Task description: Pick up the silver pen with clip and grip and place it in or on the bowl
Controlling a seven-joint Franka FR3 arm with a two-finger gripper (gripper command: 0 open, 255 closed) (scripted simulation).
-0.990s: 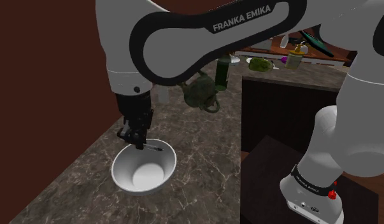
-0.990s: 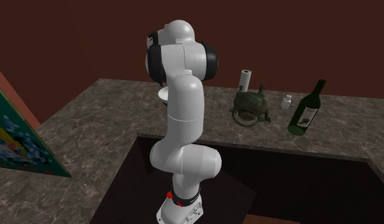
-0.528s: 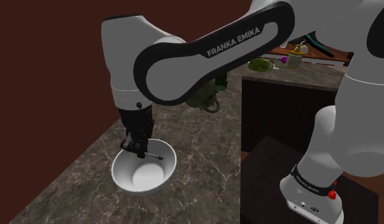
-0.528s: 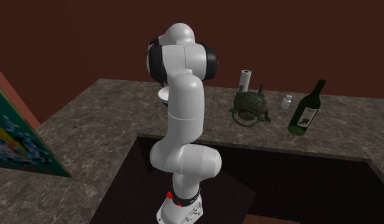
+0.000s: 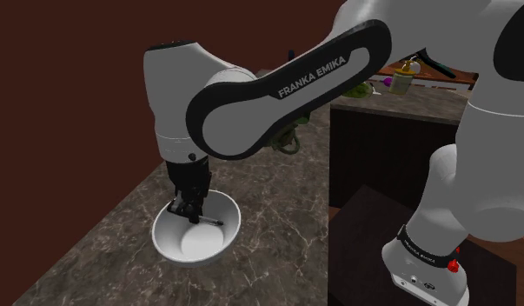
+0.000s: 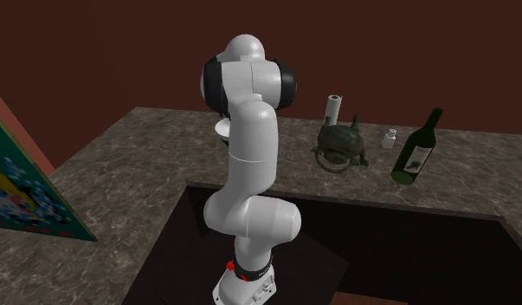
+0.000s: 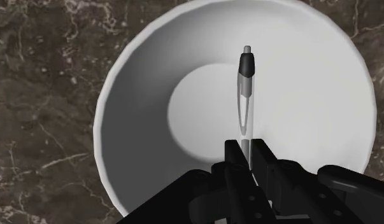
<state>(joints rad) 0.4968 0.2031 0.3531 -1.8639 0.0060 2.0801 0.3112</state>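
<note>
the pen [image 7: 246, 95] is showing a pale, glassy silver barrel with a dark collar and a small grey push button. it is lying roughly level, its front part being clasped between the black fingers of the gripper [image 7: 248, 151], its rear end reaching out over the hollow of the bowl [image 7: 120, 108]. the white, round bowl is sitting upright on the dark marbled counter [image 5: 277, 217].

Place: you're looking at a home kitchen.
Desk: dark marbled worktop [image 6: 120, 165] along the wall.
Your clues: wine bottle [image 6: 416, 149], paper roll [image 6: 334, 108], greenish kettle [image 6: 341, 145], small shaker [image 6: 389, 139].
</note>
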